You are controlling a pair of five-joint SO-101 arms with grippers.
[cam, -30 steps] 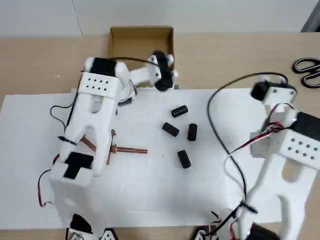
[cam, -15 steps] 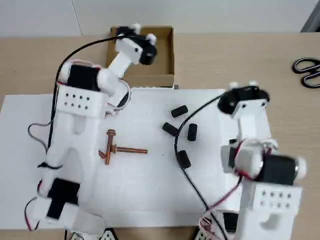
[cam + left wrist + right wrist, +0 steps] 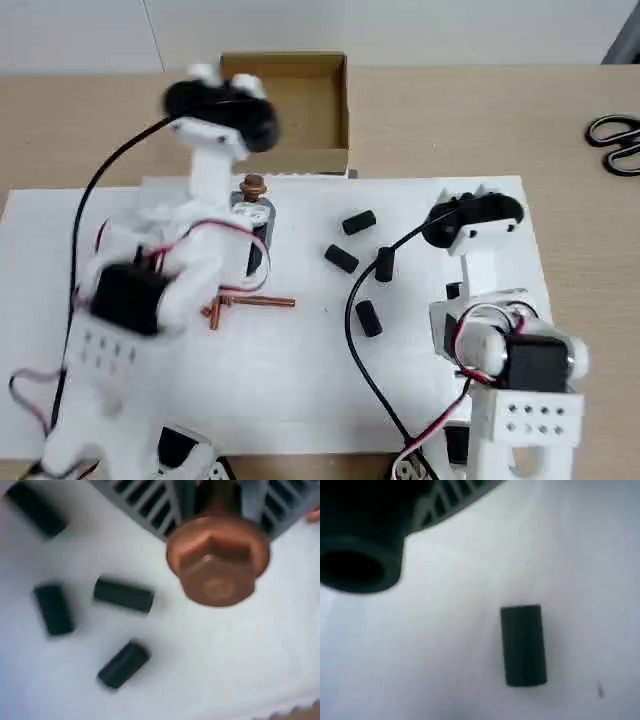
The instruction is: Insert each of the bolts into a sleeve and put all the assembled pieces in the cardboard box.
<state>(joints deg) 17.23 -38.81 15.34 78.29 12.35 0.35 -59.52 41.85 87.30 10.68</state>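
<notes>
While the left tool [image 3: 212, 500] clamps a bolt [image 3: 218, 565], the right tool [image 3: 385, 510] grips a sleeve [image 3: 357, 565].

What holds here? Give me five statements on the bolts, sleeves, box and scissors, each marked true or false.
1. The left pincer grips a bolt. True.
2. That bolt already wears a sleeve. False: no sleeve is on it.
3. Four sleeves lie loose on the paper. True.
4. Assembled pieces lie in the box. False: what shows of its floor is bare.
5. The scissors lie on the paper. False: they lie on the table, off the paper.
</notes>
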